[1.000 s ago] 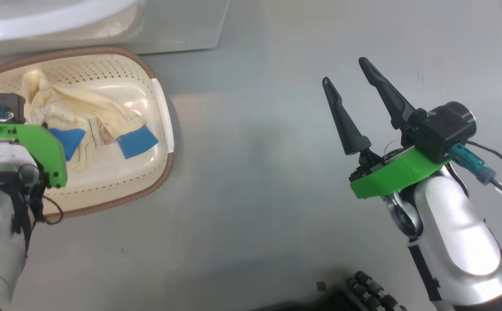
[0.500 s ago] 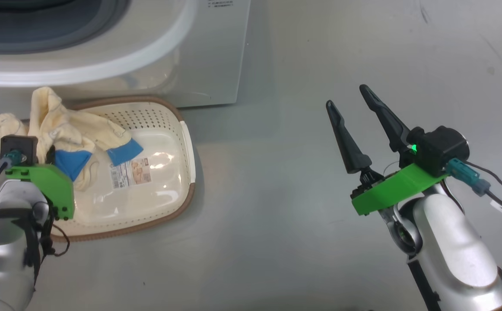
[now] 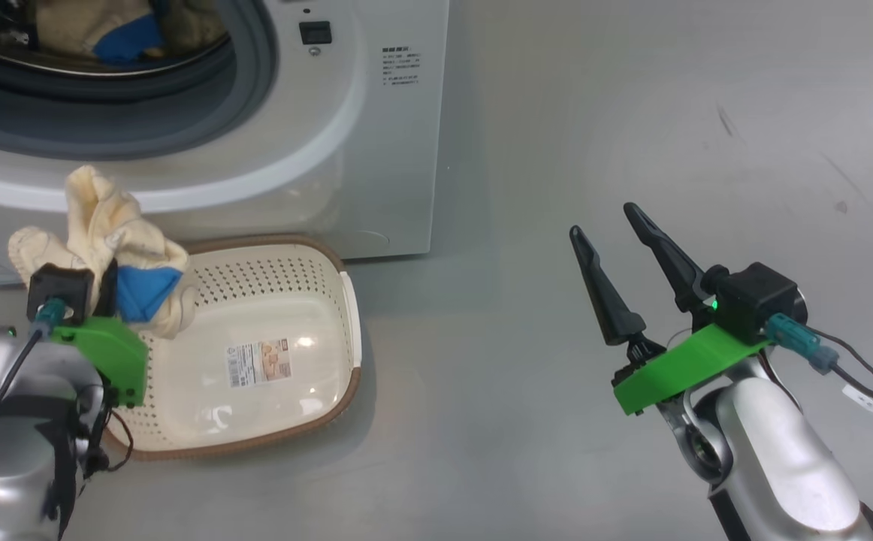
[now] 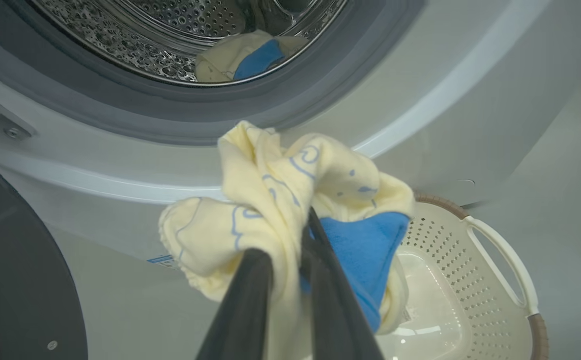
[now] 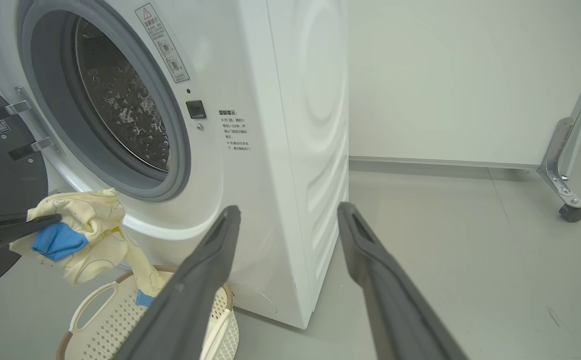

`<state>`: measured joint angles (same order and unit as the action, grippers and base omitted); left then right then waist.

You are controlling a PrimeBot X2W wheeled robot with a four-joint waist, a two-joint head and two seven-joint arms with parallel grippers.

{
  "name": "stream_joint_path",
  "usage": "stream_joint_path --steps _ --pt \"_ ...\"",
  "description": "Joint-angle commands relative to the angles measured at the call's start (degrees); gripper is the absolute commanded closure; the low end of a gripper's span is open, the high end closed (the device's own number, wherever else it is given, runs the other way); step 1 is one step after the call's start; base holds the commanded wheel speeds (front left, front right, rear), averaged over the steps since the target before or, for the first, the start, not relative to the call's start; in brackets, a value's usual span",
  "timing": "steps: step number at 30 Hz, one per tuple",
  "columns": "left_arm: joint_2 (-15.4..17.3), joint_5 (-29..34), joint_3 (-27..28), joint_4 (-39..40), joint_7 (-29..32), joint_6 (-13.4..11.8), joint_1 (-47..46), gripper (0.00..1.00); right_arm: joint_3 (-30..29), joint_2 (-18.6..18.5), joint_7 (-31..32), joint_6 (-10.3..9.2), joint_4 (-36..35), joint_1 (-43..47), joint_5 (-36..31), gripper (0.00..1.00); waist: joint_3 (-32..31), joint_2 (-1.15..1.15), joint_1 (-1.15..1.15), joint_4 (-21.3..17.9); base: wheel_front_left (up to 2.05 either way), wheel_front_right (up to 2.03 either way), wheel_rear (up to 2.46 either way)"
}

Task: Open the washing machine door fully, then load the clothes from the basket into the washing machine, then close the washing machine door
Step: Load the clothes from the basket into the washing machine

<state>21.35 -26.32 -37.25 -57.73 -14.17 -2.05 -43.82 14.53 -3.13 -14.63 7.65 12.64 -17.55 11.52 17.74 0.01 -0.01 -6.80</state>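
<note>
DONE: washing machine door point(image 5: 10, 190) open; one garment point(image 4: 240, 60) inside washing machine point(image 3: 376, 150) | NOW: left gripper point(image 4: 288, 235) clamped on yellow garment point(image 4: 270, 190) above bare basket point(image 3: 316, 285); right gripper point(image 3: 602, 218) spread, idle | LEFT: drop it in; shut door

The grey floor point(image 3: 557, 113) carries the washing machine point(image 3: 376, 173), with the basket point(image 3: 279, 270) standing just before it.

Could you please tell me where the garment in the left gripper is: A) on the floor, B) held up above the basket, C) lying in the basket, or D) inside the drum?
B: the left gripper is shut on the yellow garment, held over the basket, outside the drum.
</note>
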Motion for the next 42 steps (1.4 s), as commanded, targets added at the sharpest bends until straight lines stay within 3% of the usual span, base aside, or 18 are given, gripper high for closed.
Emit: stream_joint_path --steps 1,14,27,35,42 --pt "3.5 0.4 2.6 2.3 -0.8 -0.7 0.0 1.00 0.8 0.2 -0.4 -0.16 -1.5 0.1 0.4 0.00 -1.4 -0.01 0.01 0.2 0.00 0.00 0.00" --pt "7.3 3.3 10.0 24.0 -0.8 -4.9 14.7 1.00 0.3 0.2 -0.4 -0.16 -0.6 3.1 1.1 0.00 -8.1 -0.01 0.01 0.4 0.00 0.00 0.00" --pt "6.6 5.7 15.5 37.8 -0.8 -7.4 28.2 1.00 0.0 0.2 -0.4 -0.16 0.2 6.1 1.6 0.00 -14.5 -0.01 0.01 0.6 0.00 0.00 0.00" --pt "4.6 6.6 19.3 42.7 -0.8 -8.7 34.4 1.00 1.0 0.2 -0.4 -0.16 0.7 7.6 2.5 0.00 -16.5 -0.01 0.01 -0.1 0.00 0.00 0.00" --pt "3.4 8.4 21.4 44.3 -0.8 -8.2 36.7 1.00 1.2 0.2 -0.4 -0.16 0.8 7.6 2.8 0.00 -16.6 -0.01 0.01 -0.2 0.00 0.00 0.00"
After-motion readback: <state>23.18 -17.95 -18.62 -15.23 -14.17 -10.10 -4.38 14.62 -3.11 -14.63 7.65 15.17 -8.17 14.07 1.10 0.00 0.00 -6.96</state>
